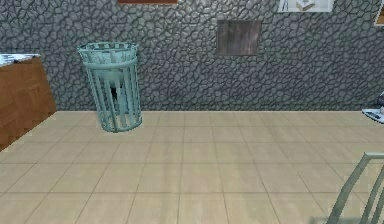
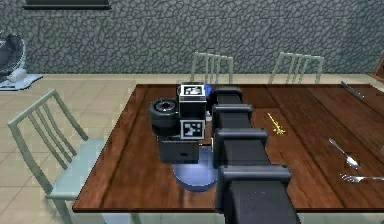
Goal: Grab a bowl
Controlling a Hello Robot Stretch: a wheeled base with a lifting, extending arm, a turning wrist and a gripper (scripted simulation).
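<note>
gripper, cannot tell if holding | wooden table | perhaps bowl | 3 chairs | stone wall

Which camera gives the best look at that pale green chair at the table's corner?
The arm side view: the chair shows its slatted back and seat, standing beside the wooden table. The forward view catches a few pale rails at its bottom right corner, probably the same chair's back.

Green wire bin by stone wall, wooden table (cutlery on it), pale chair beside
</note>
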